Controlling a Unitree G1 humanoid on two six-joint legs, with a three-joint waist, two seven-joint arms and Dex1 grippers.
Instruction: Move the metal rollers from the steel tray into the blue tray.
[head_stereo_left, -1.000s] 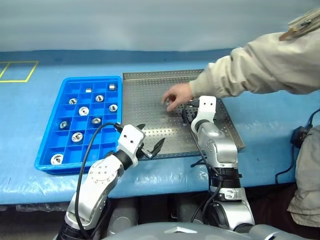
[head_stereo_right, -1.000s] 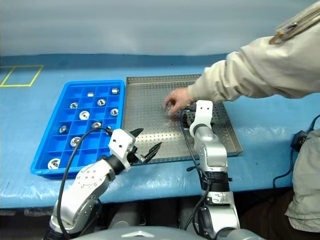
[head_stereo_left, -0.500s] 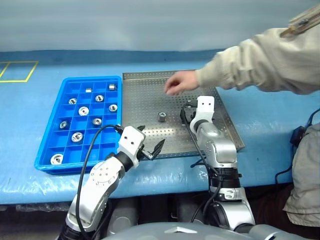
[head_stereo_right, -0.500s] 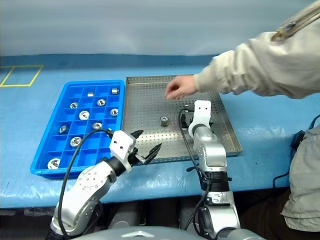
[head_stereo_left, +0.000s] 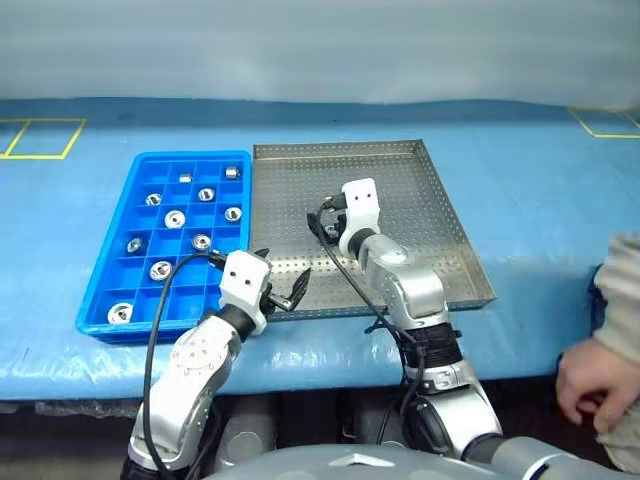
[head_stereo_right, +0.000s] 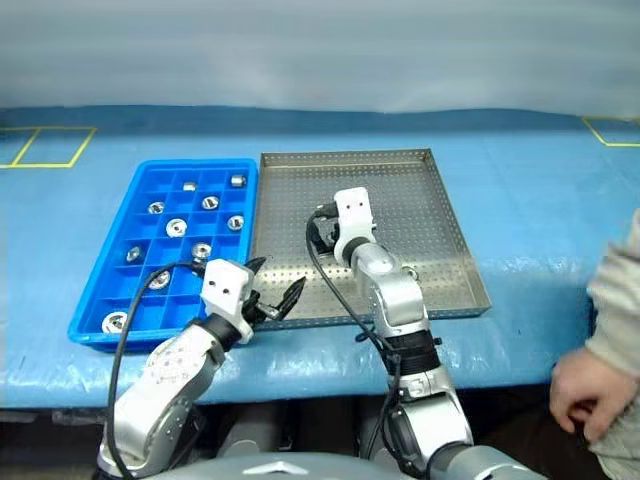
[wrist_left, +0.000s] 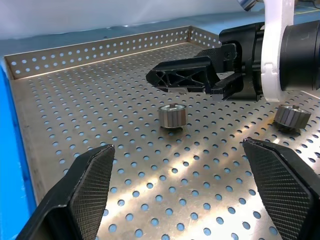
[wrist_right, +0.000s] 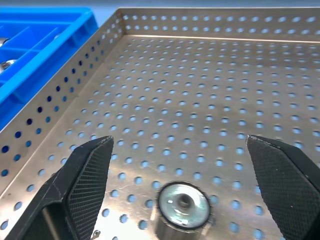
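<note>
Your right hand (wrist_right: 180, 165) hangs spread wide over the middle of the steel tray (head_stereo_left: 420, 200), gripping nothing, with one of the metal rollers (wrist_right: 183, 205) lying on the perforated floor between its fingers. A second roller (wrist_left: 292, 116) lies just beside that arm. Your left hand (head_stereo_left: 281, 294) sits at the tray's near rim, lower centre of the frame, also wide and empty. At left, the blue tray (head_stereo_left: 110, 255) holds several rollers on the desk (head_stereo_left: 530, 180).

No readable text or labels.
</note>
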